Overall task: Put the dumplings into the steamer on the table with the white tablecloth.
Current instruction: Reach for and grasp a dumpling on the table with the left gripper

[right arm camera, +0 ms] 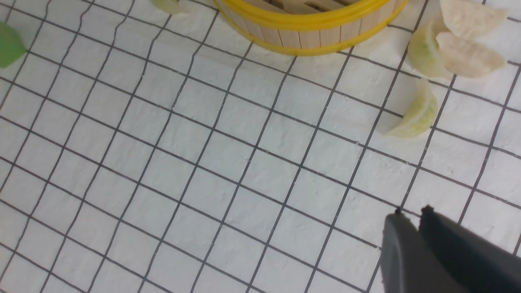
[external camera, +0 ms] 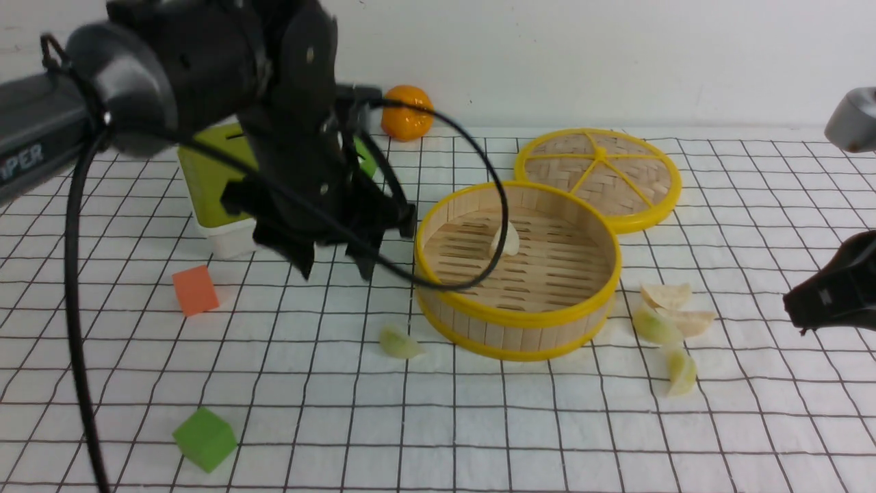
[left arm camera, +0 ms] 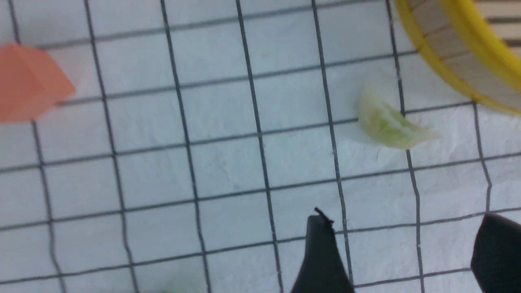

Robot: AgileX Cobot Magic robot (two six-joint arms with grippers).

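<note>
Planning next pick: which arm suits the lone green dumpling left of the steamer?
Left. The left gripper is open right by that dumpling; the right gripper is shut, beyond the steamer.

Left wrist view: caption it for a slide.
Open left end effector hovers near a green dumpling beside the steamer.

Pale green dumpling [left arm camera: 386,126] lies right of centre on gridded tablecloth [left arm camera: 224,162], near the steamer [left arm camera: 452,44] at upper right. Blurred shape at upper left, probably an orange cube [left arm camera: 28,83].
</note>
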